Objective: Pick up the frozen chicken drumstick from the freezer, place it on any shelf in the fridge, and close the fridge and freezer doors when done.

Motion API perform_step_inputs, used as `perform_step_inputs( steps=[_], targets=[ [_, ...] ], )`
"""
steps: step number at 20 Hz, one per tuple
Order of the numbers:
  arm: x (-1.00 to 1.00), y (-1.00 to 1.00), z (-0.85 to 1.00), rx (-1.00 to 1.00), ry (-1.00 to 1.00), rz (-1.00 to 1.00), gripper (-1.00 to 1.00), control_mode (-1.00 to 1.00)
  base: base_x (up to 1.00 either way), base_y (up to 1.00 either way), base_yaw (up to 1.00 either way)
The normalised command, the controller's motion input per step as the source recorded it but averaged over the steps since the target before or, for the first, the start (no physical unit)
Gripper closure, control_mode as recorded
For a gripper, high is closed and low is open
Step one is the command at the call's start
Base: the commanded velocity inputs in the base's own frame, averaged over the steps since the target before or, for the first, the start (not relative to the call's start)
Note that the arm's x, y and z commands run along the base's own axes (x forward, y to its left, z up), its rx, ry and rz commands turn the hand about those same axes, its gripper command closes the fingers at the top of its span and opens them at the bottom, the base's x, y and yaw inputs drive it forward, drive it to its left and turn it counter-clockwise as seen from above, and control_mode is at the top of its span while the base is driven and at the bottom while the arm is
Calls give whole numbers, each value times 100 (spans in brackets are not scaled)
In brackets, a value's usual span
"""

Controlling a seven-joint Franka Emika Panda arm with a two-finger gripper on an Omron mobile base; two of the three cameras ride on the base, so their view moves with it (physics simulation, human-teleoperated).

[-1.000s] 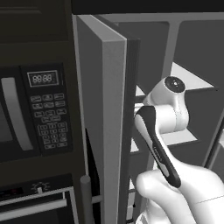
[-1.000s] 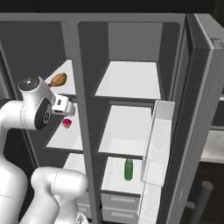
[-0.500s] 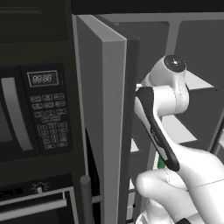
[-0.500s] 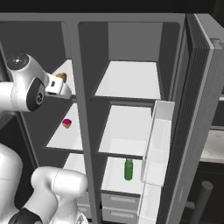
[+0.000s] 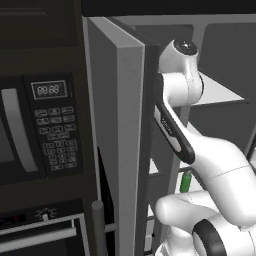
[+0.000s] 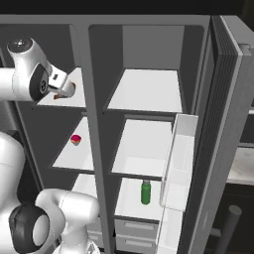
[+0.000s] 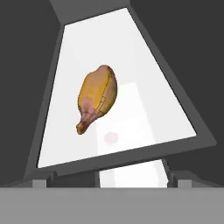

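Observation:
The frozen chicken drumstick (image 7: 97, 97) is a golden-brown lump with its tapered end toward the hand camera. It lies on the top white panel (image 6: 67, 96) of the freezer (image 6: 47, 134), the narrower left compartment. My gripper (image 6: 63, 89) hovers at that panel's front, just short of the drumstick (image 6: 69, 89). In the hand view the gripper (image 7: 111, 178) is open with its tips wide apart and nothing between them. A bare white shelf (image 6: 146, 92) spans the fridge (image 6: 149, 59). The freezer door (image 5: 120, 140) and the fridge door (image 6: 228, 124) both stand open.
A pink-red round item (image 6: 76, 140) sits on the freezer panel below. A green bottle (image 6: 146, 192) stands low in the fridge. White door bins (image 6: 178, 158) jut from the fridge door. A black microwave (image 5: 30, 125) and oven stand left of the freezer door.
The hand has risen from the level of the pink-red item to the top freezer panel and now points at the drumstick. The things have not moved.

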Motion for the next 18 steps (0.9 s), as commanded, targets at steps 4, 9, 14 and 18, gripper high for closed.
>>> perform_step_inputs(
  steps=[4, 9, 14, 18],
  targets=[
    [47, 25, -44, 0, 0, 0, -100, -100, 0, 0, 0],
    [71, 37, -16, -10, 0, 0, -100, -100, 0, 0, 0],
    [71, 15, -20, -6, 6, 0, -100, -100, 0, 0, 0],
    [43, 0, -32, 0, 9, 0, -100, -100, 0, 0, 0]
  ],
)
